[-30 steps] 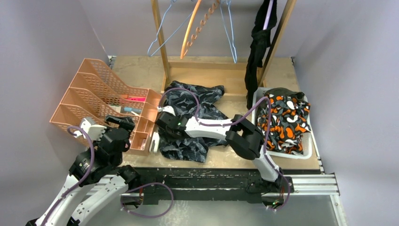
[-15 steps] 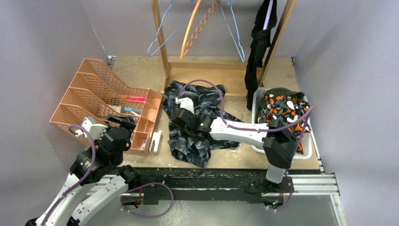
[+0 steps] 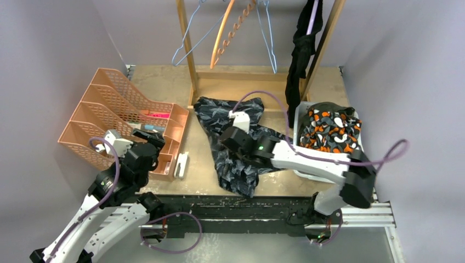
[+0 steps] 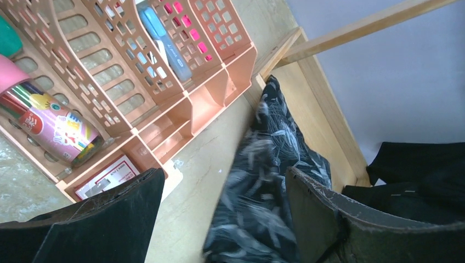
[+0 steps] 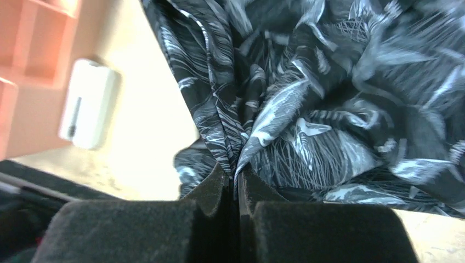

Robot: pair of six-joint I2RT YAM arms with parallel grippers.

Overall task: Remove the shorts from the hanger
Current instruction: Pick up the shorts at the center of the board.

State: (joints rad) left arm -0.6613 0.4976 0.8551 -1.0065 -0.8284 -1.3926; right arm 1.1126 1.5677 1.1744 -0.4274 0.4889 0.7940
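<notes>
Plywood table [image 3: 164, 82] carried the wooden rack [image 3: 187, 49] at twelve o'clock. At one o'clock the black shorts [image 3: 300, 55] hung on their hanger, the one pair I could see not yet off. The dark grey-blue camouflage shorts [image 3: 233, 164] lay mid-table. Within the last second my right arm had taken hold of them and begun drawing them toward the white bin [image 3: 329, 178] holding the orange camouflage shorts [image 3: 329, 131]. I judged that delivery only just begun. The right gripper [image 5: 238, 181] was clamped tight on a fold. The left gripper [image 4: 225, 219], at eight o'clock, stood spread wide, holding nothing.
</notes>
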